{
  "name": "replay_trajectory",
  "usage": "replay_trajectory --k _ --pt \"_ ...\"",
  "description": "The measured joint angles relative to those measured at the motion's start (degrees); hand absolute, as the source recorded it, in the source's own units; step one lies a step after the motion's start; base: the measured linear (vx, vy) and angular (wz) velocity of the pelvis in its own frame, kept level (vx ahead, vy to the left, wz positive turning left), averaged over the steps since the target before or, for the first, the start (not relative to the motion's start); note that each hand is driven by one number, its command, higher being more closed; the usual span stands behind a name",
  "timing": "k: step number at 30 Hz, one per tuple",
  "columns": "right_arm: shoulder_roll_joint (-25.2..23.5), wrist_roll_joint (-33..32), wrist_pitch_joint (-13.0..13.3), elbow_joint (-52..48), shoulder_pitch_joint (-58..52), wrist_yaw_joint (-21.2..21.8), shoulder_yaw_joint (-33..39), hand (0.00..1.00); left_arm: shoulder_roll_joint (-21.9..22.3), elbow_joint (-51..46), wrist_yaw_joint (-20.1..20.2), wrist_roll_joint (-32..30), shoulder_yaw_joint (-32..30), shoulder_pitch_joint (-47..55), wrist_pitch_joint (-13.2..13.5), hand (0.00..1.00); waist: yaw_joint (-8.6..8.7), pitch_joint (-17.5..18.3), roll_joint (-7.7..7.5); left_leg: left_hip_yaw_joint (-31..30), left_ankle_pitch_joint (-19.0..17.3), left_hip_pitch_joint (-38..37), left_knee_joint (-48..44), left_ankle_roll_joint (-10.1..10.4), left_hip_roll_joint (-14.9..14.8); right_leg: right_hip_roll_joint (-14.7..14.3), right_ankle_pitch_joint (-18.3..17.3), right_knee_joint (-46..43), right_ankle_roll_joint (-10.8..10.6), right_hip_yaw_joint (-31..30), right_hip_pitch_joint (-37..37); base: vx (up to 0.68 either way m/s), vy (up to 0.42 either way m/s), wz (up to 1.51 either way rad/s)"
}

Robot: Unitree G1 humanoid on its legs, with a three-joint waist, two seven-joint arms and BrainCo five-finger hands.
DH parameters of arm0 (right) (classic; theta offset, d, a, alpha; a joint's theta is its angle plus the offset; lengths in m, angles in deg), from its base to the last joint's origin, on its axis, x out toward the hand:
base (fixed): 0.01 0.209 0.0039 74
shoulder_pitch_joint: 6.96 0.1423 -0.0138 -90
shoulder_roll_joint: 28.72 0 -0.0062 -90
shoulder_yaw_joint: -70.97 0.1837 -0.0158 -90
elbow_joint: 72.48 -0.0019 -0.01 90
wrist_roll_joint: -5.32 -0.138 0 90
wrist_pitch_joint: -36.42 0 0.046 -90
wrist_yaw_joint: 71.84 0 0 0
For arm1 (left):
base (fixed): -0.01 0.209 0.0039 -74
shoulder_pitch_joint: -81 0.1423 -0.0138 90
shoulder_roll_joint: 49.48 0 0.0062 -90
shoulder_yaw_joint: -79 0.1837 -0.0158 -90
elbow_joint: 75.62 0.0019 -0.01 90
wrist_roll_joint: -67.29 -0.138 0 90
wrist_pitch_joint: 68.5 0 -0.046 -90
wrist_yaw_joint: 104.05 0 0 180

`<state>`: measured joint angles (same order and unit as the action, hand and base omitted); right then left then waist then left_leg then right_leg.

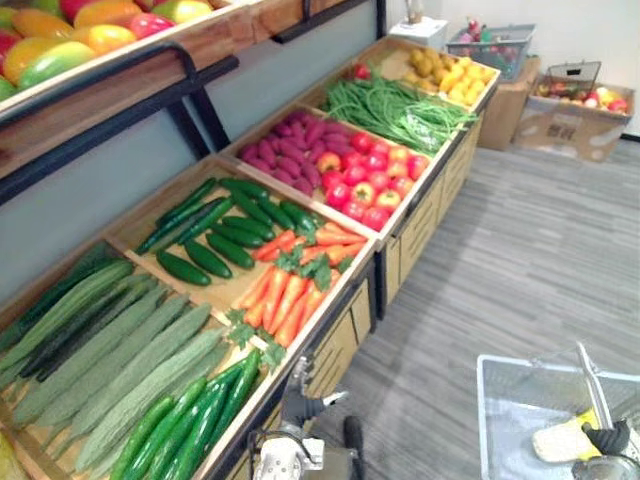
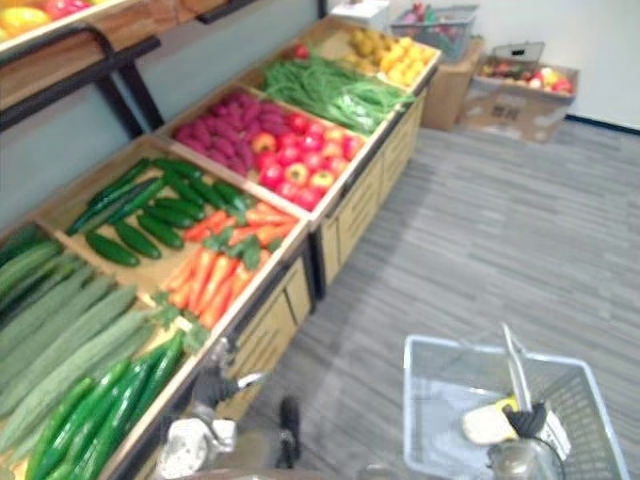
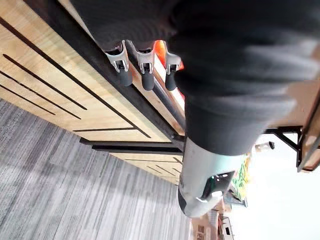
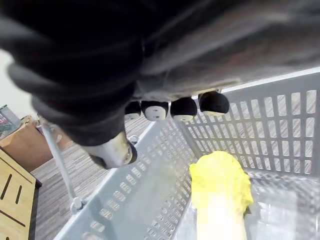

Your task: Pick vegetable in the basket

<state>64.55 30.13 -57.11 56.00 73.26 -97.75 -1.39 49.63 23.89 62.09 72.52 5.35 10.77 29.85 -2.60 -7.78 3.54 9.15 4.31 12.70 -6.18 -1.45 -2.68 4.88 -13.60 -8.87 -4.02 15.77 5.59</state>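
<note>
Right wrist view: right hand (image 4: 184, 108) curls round basket handle (image 4: 52, 147).

bright, even indoor light
soft overhead light leaves only a faint shadow on the grey floor (image 3: 60, 165) below the produce stand (image 3: 50, 85); the far wall (image 2: 600, 40) washes out to white, and the basket (image 4: 280, 125) wall is brightly lit.

Basket (image 4: 280, 125): pale grey, lattice of holes
Cabbage (image 4: 220, 182): yellow leaves, whitish stalk
Carrots (image 1: 290, 300): orange, green tops
Cucumbers (image 1: 208, 258): dark green
Floor (image 1: 520, 260): grey, fine stripes
Stand front (image 3: 50, 90): light wood, black lines
</note>
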Motion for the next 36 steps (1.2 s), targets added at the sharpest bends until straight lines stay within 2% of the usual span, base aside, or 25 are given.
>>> replay_trajectory --k 2,3,4,5,6,8,9,13,15,16,17,19,20,21,23,26,27,29,30,31,32,33,34,35,36 --pt "-0.3 0.1 0.0 0.7 0.2 0.1 -1.2 1.0 0.0 -0.1 -0.4 -0.6 -0.8 -0.1 -0.2 0.0 -0.16 1.0 -2.43 1.5 -4.0 -0.9 -2.3 -1.1 3.0 4.1 -3.2 -6.7 -2.2 -0.6 -1.3 0.33 0.134 -0.04" --pt "-0.3 0.1 0.0 0.8 0.8 0.3 -1.6 1.0 0.1 -0.1 -1.1 -1.0 -1.1 -0.4 -0.5 0.0 -0.21 0.8 -3.06 1.8 -5.7 -2.6 -2.4 -1.7 4.3 6.6 -3.1 -18.0 -3.1 -2.4 -5.2 0.41 0.199 -0.05" --pt "-0.5 0.2 0.0 0.8 1.0 0.4 -2.3 1.0 -0.1 -0.5 -1.4 -1.6 -1.4 -0.5 -0.6 0.0 -0.21 0.6 -3.41 1.8 -6.7 -4.3 -2.1 -2.1 5.0 8.4 -0.6 -28.4 -5.4 -4.6 -9.5 0.34 0.188 0.04" --pt "-0.7 0.4 0.0 0.9 1.2 0.6 -2.4 1.0 -0.4 -0.7 -1.5 -2.0 -1.6 -0.6 -0.9 0.0 0.04 0.4 -3.7 1.4 -7.3 -5.8 -1.8 -2.4 5.4 9.0 2.9 -35.1 -5.4 -6.2 -12.0 0.43 0.208 0.39" --pt "-2.0 0.5 0.0 1.3 1.0 0.9 -2.3 1.0 -1.3 -1.2 -1.7 -2.6 -1.8 -1.4 -1.4 0.0 0.86 0.1 -4.17 -0.7 -8.9 -10.0 -1.3 -3.0 5.7 9.5 10.2 -46.9 -6.6 -9.0 -16.2 0.38 0.123 0.58" --pt "-3.1 0.5 0.1 1.4 0.5 0.9 -2.3 1.0 -2.1 -2.3 -2.0 -3.9 -2.0 -1.1 -1.4 0.0 0.94 0.2 -4.52 -2.9 -10.2 -13.2 -1.1 -3.2 5.4 9.3 8.0 -51.5 -3.1 -9.3 -18.6 0.32 0.061 0.65" --pt "-3.3 0.5 0.1 1.4 0.4 0.9 -2.0 1.0 -2.5 -3.8 -2.0 -3.9 -2.1 -1.1 -1.4 0.0 1.04 0.4 -4.62 -5.4 -11.3 -14.4 -1.2 -3.1 5.3 9.4 6.7 -50.6 -1.2 -8.4 -20.5 0.33 -0.015 0.95" --pt "-3.3 0.0 0.1 1.5 0.1 0.8 1.2 1.0 -2.7 -4.5 -2.1 -3.9 -1.2 -2.8 -1.4 0.0 1.1 0.5 -5.25 -15.1 -12.6 -15.1 -2.3 -1.6 5.2 9.2 4.9 -32.1 -1.1 -10.1 -23.5 0.34 -0.134 1.34" --pt "-3.4 -0.2 0.1 1.5 -0.5 0.7 2.3 1.0 -2.2 -4.3 -2.2 -3.9 -0.4 -3.1 -1.4 0.0 0.76 0.6 -5.3 -21.0 -15.0 -15.3 -5.1 0.6 4.6 8.9 5.3 -17.6 -1.0 -17.2 -22.1 0.44 -0.385 1.47" --pt "-3.4 -0.2 0.1 1.5 -0.5 0.7 2.3 1.0 -2.0 -4.3 -2.3 -3.8 -0.2 -3.1 -1.4 0.0 0.72 0.7 -5.14 -22.3 -16.1 -15.1 -6.3 1.3 4.1 8.9 5.4 -15.2 -1.1 -19.0 -21.7 0.43 -0.502 1.47" --pt "-3.8 -0.9 0.1 1.4 -0.6 0.6 2.3 1.0 -2.1 -4.3 -2.7 -3.9 0.1 -3.1 -1.4 0.0 0.33 0.9 -5.02 -24.7 -18.4 -14.7 -8.7 3.0 3.2 9.1 5.9 -11.8 -1.9 -21.6 -20.6 0.31 -0.516 1.37" --pt "-5.7 -2.6 -0.8 1.4 -1.7 -1.2 4.8 1.0 -2.3 -4.5 -3.4 -4.1 0.1 -2.7 -1.4 0.0 -0.1 2.3 -6.84 -26.1 -21.9 -13.5 -10.5 6.1 2.1 10.9 10.1 -10.4 -3.7 -20.8 -19.8 0.28 -0.595 1.18" --pt "-6.6 -3.1 -1.2 1.4 -3.4 -2.1 6.8 1.0 -2.0 -4.3 -3.8 -4.2 -0.4 -2.2 -1.5 0.0 -0.87 2.9 -8.31 -27.2 -23.4 -13.9 -10.8 8.2 1.3 12.1 9.0 -10.6 -9.5 -18.4 -19.5 0.24 -0.609 0.3" --pt "-4.3 -3.6 -1.2 1.5 -3.5 -2.1 7.3 1.0 1.8 -4.2 -4.8 -4.3 -0.9 -2.3 -1.5 0.0 -2.47 3.4 -4.12 -26.3 -23.5 -12.2 -11.4 9.9 -3.6 7.5 8.7 -11.3 -6.8 -16.2 -20.8 0.2 -0.564 0.0" --pt "-3.1 -4.3 -1.1 0.7 -1.2 -2.0 8.9 1.0 4.1 -5.2 -4.9 -4.3 0.9 -4.7 -1.5 0.0 -2.16 3.1 -1.32 -25.5 -18.4 -9.2 -10.5 11.8 -6.2 5.8 9.2 -11.2 -5.4 -13.9 -22.5 0.05 -0.442 0.27" --pt "-3.8 -5.2 -1.0 1.3 -1.7 -2.1 12.4 1.0 7.4 -5.3 -5.0 -4.3 3.6 -7.1 -1.4 0.0 -2.03 2.9 -0.82 -20.8 -11.5 -6.9 -10.1 9.5 -7.8 7.3 10.2 -8.0 -3.7 -6.3 -19.7 -0.12 -0.318 0.99" --pt "-4.4 -5.4 0.0 2.4 -2.4 -2.2 14.1 1.0 7.3 -5.3 -5.0 -4.3 3.9 -6.9 -1.4 0.0 -1.85 2.8 -1.05 -14.3 -10.7 -6.9 -10.4 7.8 -8.7 8.4 10.2 -7.1 -3.7 -2.3 -17.5 -0.23 -0.118 1.26" --pt "-5.3 -7.1 0.7 3.7 -3.2 -3.2 16.7 1.0 5.9 -5.2 -5.2 -4.3 3.5 -5.4 -1.4 0.0 -0.85 3.1 -2.1 -5.5 -13.5 -6.5 -16.0 6.7 -8.7 10.1 10.2 -6.5 -3.8 2.4 -15.2 -0.28 -0.058 1.06" --pt "-5.3 -7.7 1.6 5.8 -3.2 -3.7 17.3 1.0 4.2 -4.5 -5.5 -4.3 3.1 -4.3 -1.4 0.0 -0.67 3.1 -2.44 -0.9 -19.0 -7.1 -23.0 5.2 -7.2 9.5 12.0 -3.5 -6.7 3.2 -14.0 -0.29 -0.013 0.35" --pt "-5.1 -8.0 1.8 6.5 -3.1 -3.7 17.4 1.0 4.3 -3.9 -5.6 -4.3 2.7 -4.1 -1.3 0.0 -0.89 3.2 -1.22 0.0 -22.1 -8.0 -22.2 3.7 -7.5 8.2 12.9 -2.0 -7.5 3.0 -13.8 -0.27 0.021 -0.02" --pt "-5.5 -8.0 2.1 8.0 -1.8 -3.8 18.1 1.0 4.0 -2.7 -5.7 -4.3 1.7 -3.7 -1.0 0.0 -1.55 3.5 0.33 1.5 -24.7 -6.9 -20.2 4.6 -8.5 6.6 12.5 -7.5 -5.3 0.8 -17.6 -0.26 0.005 -0.26" --pt "-6.3 -9.0 1.5 10.2 -0.8 -3.7 18.1 1.0 3.1 0.3 -6.0 -4.3 -0.5 -3.1 -1.6 0.0 -0.87 3.9 -2.47 4.1 -23.5 -6.5 -16.2 5.2 -7.0 7.7 10.6 -17.7 -3.6 -3.6 -21.5 -0.19 -0.005 -0.11" --pt "-6.2 -9.1 1.2 11.5 -0.6 -3.7 18.5 1.0 2.9 0.9 -6.0 -4.3 -1.2 -2.3 -2.1 0.0 -0.34 3.9 -3.48 4.4 -21.9 -7.4 -12.6 6.0 -5.7 8.2 10.2 -19.4 -3.0 -4.7 -21.2 -0.16 -0.037 0.2" --pt "-6.0 -9.1 1.0 13.3 -0.5 -3.8 21.0 1.0 2.6 0.8 -6.0 -4.3 -1.0 -0.5 -2.3 0.0 0.27 4.0 -4.19 4.4 -18.4 -9.6 -5.9 6.7 -3.9 8.2 9.0 -18.7 -1.3 -5.4 -18.7 -0.07 -0.028 0.32" --pt "-5.3 -9.2 0.8 14.3 -0.8 -4.2 22.4 1.0 2.5 0.3 -6.0 -4.3 -0.4 0.3 -2.3 0.0 0.73 4.0 -4.91 4.1 -15.9 -10.3 -2.7 6.4 -2.6 7.7 7.2 -13.2 -1.5 -5.2 -14.8 -0.06 -0.023 0.23"
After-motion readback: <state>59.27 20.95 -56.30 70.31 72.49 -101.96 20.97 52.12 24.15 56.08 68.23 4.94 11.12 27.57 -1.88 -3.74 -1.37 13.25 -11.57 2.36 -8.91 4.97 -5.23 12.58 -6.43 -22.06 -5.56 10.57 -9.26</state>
